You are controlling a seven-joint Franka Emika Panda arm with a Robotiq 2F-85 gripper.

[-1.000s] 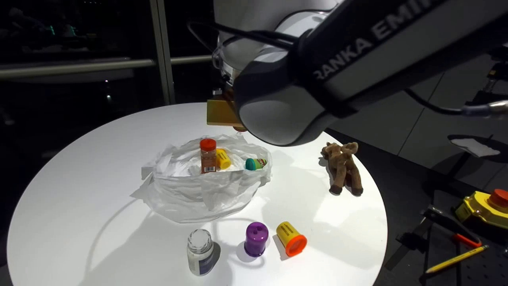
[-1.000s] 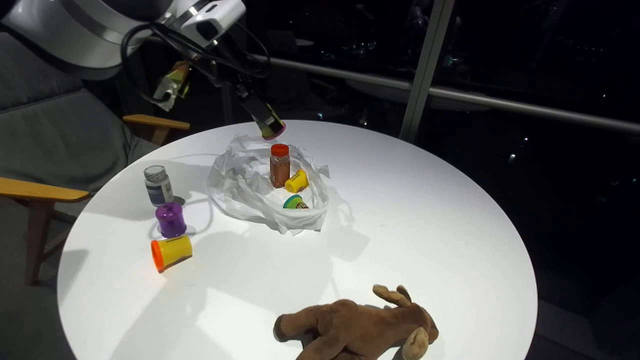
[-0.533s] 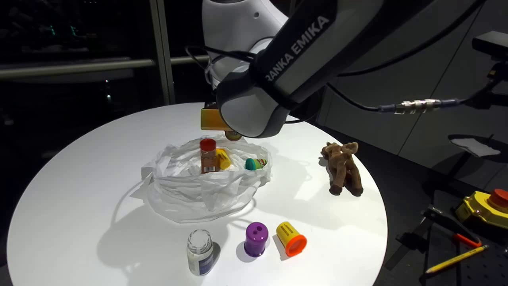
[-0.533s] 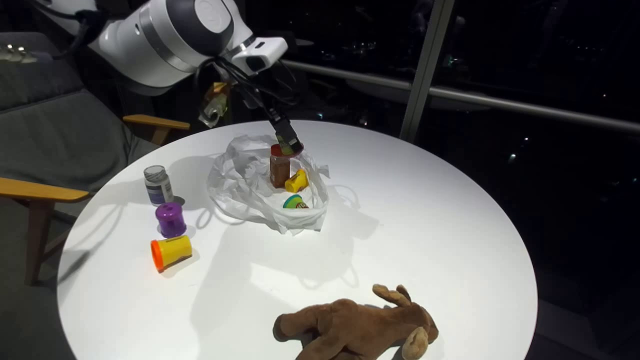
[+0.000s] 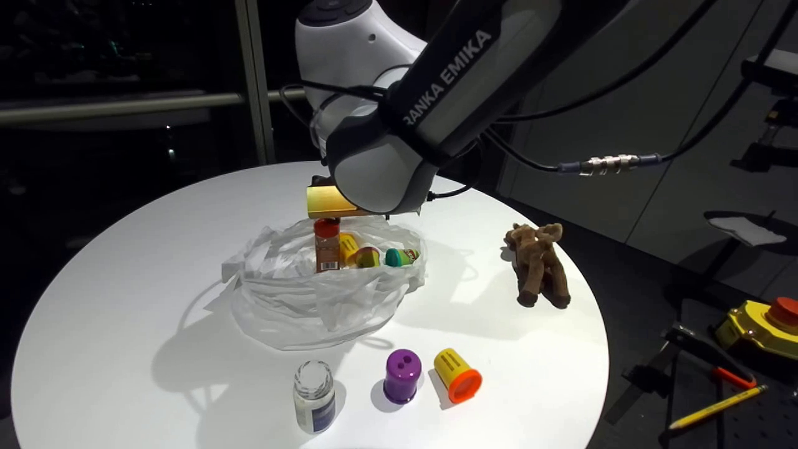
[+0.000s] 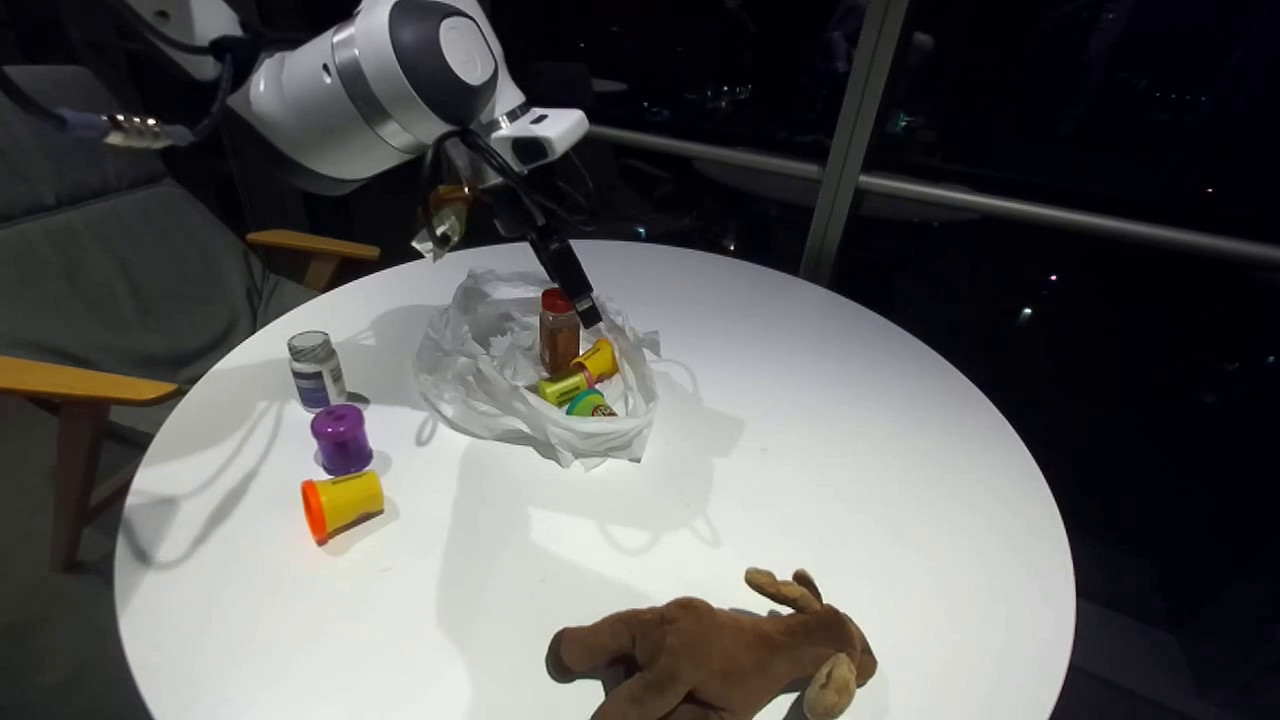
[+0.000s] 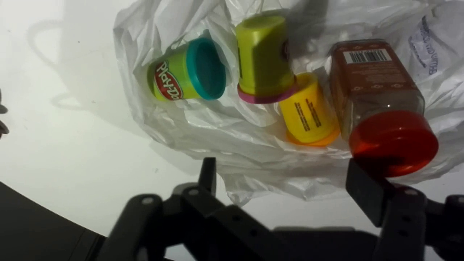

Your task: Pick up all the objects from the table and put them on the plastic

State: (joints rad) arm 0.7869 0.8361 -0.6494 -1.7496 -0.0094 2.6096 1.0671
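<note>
The claw (image 7: 281, 168), spread wide and perhaps touching the red-lidded jar (image 7: 378, 78), hangs near the lime-green tub (image 7: 262, 59) lying in the plastic bag (image 5: 324, 307).

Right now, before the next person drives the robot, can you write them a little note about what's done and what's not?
Gripper: open, holding nothing, near the edge of the plastic bag and close to the red-lidded jar; can't tell if they touch.
Done: that jar, the teal-lidded tub, the pink-lidded tub and a yellow tub are in the bag.
Left: on the table, the clear jar, purple pot, other yellow tub and brown toy animal.
</note>
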